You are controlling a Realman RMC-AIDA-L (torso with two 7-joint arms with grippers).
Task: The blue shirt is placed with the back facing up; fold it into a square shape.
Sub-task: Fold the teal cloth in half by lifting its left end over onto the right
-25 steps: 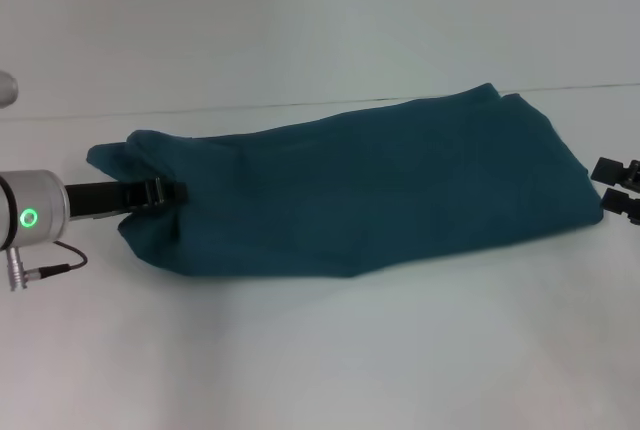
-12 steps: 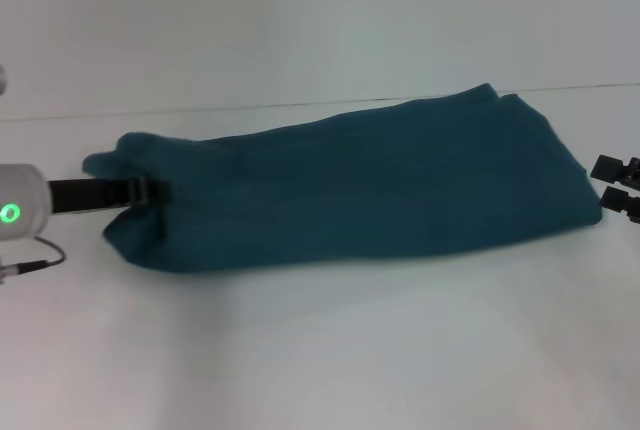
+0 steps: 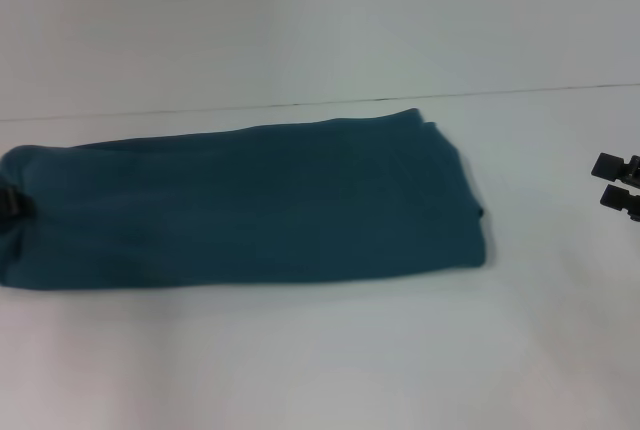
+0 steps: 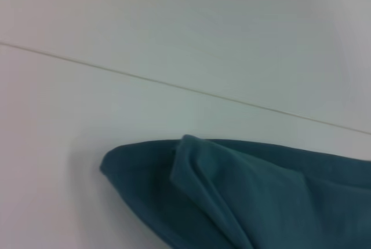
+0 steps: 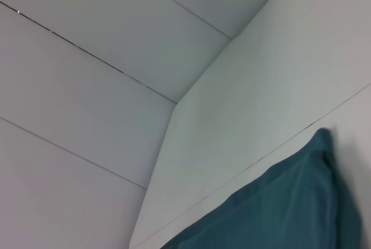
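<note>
The blue shirt (image 3: 240, 200) is plain dark teal, unpatterned; the worktop (image 3: 330, 360) is white; the right gripper (image 3: 618, 186) is black.

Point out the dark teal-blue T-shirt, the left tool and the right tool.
dark teal-blue T-shirt (image 3: 250, 200): head view, middle of the folded cloth.
left tool (image 3: 12, 202): head view, black tip at the cloth's left end.
right tool (image 3: 618, 184): head view, between its two black tips.

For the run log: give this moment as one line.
shirt: long folded band on table | left tool: at shirt's left end, grip unclear | right tool: parked right, clear of shirt
</note>
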